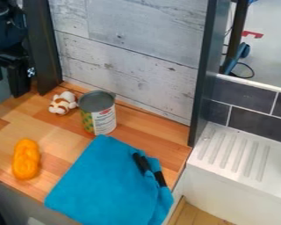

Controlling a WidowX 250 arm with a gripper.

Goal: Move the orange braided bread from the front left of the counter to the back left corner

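A: What's lying nearest us?

B: The blue cloth (99, 180), sprawling over the surface (145, 136) and hanging past its front edge. Any tug on that overhang is risking a slide to the floor.

A: And the black pieces (142, 162) on its right side?

B: They're resting among the folds. If something is dragging the cloth, they're probably going with it.

A: The orange thing (26, 159)?

B: It's lying to the left, near the front edge. Its rounded shape could be rolling off after a careless nudge.

A: Farther back?

B: The can (98, 113) is standing upright just behind the cloth's far corner. A bunching cloth or a low sweep could be tipping it.

A: Where's the little white-and-brown toy (63, 103)?

B: Just left of the can, near the back wall (125, 57). Anything pushing it sideways is likely bumping the can.

A: What's the claw (17, 83) doing?

B: It's hanging at the upper left, nearest the toy. I can't tell how far open it is, or whether it's holding anything.
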